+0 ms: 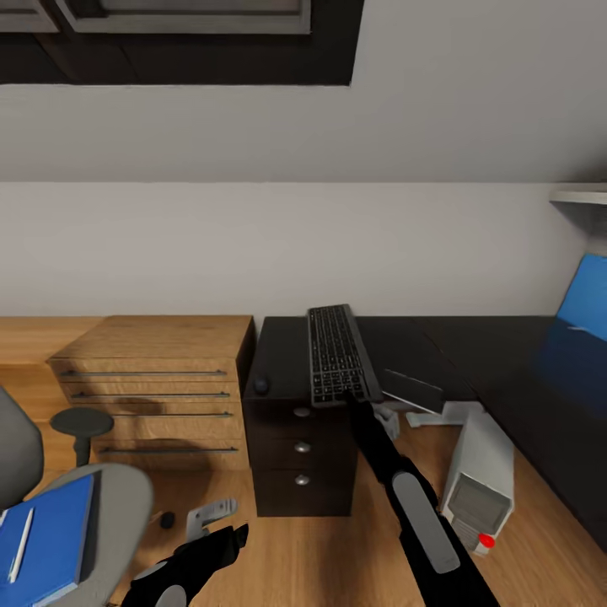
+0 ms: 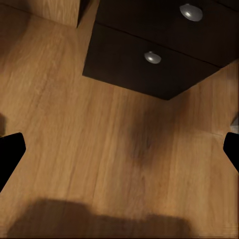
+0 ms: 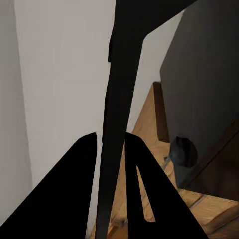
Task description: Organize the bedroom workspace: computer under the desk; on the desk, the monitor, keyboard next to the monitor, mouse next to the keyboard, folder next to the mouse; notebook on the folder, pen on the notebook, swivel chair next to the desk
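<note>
The keyboard (image 1: 337, 354) lies lengthwise over the drawer end of the black desk (image 1: 472, 346), its near end at the front edge. My right gripper (image 1: 349, 405) is shut on that near end; in the right wrist view the keyboard (image 3: 122, 74) runs edge-on between the closed fingers of the gripper (image 3: 110, 144). The mouse (image 1: 261, 385) (image 3: 183, 152) sits on the desk left of the keyboard. The monitor (image 1: 410, 389) lies low beside the computer (image 1: 480, 485) on the floor. The swivel chair (image 1: 118, 506) carries the folder (image 1: 42, 539) and pen (image 1: 21, 544). My left gripper (image 1: 211, 548) (image 2: 121, 149) is open above bare floor.
A light-wood chest (image 1: 156, 388) stands left of the desk's drawer unit (image 1: 299, 455) (image 2: 149, 55). A blue screen (image 1: 586, 295) is at the far right. The chair's chrome base (image 1: 211, 510) reaches toward my left arm. Wood floor lies open between the drawer unit and the chair.
</note>
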Robot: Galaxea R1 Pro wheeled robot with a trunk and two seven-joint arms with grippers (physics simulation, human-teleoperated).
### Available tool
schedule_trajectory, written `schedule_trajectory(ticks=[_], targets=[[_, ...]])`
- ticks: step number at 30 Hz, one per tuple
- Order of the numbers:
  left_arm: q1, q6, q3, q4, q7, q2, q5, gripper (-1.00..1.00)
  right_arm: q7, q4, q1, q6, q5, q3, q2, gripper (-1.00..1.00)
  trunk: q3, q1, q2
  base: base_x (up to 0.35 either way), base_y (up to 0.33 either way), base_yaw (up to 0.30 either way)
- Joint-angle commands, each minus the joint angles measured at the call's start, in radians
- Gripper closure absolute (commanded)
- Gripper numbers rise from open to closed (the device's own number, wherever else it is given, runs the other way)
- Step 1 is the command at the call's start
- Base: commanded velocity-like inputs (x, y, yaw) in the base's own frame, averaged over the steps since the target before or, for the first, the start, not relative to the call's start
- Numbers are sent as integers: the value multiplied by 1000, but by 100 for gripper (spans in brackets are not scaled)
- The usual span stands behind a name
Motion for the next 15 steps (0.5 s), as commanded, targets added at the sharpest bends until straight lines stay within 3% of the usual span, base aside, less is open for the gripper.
schedule_trajectory(ticks=[1,6,15], targets=[[-1,1,-2,-1,10,1,10,-100,1,-16,8,5,-10,-1,-1,100,2,-5,7,-284,-198,0],[-1,1,-2,-1,10,0,10,-100,-1,-42,22,65,-10,-1,-23,100,18,-24,42,-281,-220,0],[-1,1,-3,-1,10,0,10,-100,0,-44,23,74,-10,-1,-27,100,46,-58,105,-280,-231,0]])
